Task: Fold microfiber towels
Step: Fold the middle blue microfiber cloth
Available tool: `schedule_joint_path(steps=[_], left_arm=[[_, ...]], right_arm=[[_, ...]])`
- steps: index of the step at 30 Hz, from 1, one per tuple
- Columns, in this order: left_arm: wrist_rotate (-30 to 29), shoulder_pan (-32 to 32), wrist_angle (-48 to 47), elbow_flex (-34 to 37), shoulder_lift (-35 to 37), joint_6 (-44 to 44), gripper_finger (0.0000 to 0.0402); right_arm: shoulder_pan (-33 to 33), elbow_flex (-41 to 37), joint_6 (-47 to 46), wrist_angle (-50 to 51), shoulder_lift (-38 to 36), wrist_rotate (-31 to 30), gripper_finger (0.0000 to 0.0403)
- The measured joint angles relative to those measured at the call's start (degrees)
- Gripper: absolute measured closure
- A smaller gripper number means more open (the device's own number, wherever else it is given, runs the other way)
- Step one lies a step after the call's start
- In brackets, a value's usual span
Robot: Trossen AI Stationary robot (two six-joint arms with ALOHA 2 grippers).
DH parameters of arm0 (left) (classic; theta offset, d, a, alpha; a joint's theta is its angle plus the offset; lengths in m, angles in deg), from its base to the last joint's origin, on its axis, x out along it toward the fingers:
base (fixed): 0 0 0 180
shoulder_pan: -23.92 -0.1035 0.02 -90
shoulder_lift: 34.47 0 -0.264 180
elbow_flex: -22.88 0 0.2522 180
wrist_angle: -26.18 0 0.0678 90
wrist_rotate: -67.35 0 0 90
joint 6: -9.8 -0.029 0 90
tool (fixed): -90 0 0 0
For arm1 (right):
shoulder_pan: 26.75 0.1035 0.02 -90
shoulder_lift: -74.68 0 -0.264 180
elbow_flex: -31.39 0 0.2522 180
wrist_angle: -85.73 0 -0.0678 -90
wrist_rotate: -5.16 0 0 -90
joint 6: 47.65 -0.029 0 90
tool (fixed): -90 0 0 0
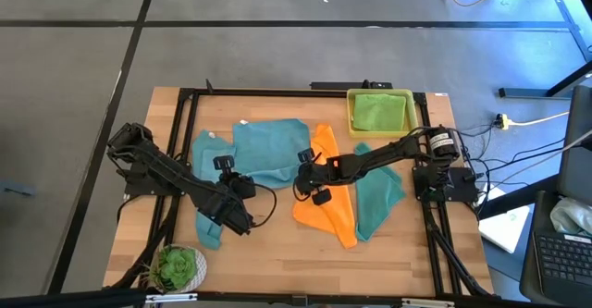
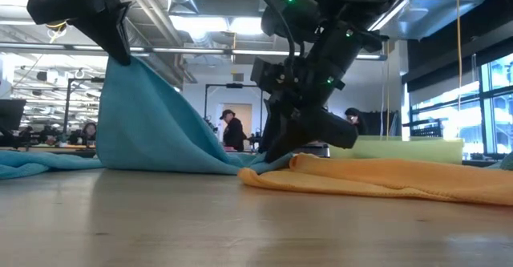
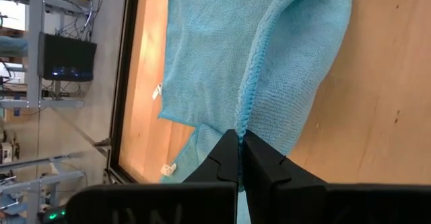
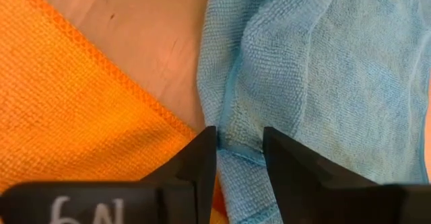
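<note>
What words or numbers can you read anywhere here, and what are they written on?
"6N", as near as it reads: pale marks on the black body of the right gripper, seen in its own wrist view.
The small white tags on the light blue towel: too small to read.
The screen in the room behind: no readable text.

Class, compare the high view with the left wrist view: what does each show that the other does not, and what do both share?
Only the high view shows the yellow plastic tray holding a lime green cloth, the orange microfiber towel, the teal towel, a potted green plant and the right gripper at the light blue towel's edge.

Only the left wrist view shows the left gripper shut on a light blue towel's hem, and a small white tag.

Both show the light blue microfiber towel spread on the wooden table.
</note>
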Motion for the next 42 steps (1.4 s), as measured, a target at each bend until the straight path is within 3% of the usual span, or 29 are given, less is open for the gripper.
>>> schedule_joint_path(steps=[4, 10, 26, 32, 42], left_arm=[[0.0, 0.0, 0.0, 0.0, 0.0, 0.0, 0.0402], [0.0, 0.0, 0.0, 0.0, 0.0, 0.1, 0.0402], [1.7, 0.0, 0.0, 0.0, 0.0, 0.5, 0.0402], [2.1, 0.3, 0.0, 0.0, 0.0, 1.4, 0.0402], [2.1, 0.3, 0.0, 0.0, 0.0, 1.4, 0.0401]], right_arm=[[0.2, 0.0, 0.2, 0.0, 0.0, 0.0, 0.0313], [0.2, 0.0, 0.2, 0.3, 0.0, 0.1, 0.0391], [2.8, 5.7, -0.7, 3.9, 0.1, 1.8, 0.0381], [2.6, 5.7, -6.3, 6.7, 0.1, 6.7, 0.0363], [2.6, 5.7, -7.4, 8.4, 0.1, 8.4, 0.0353]])
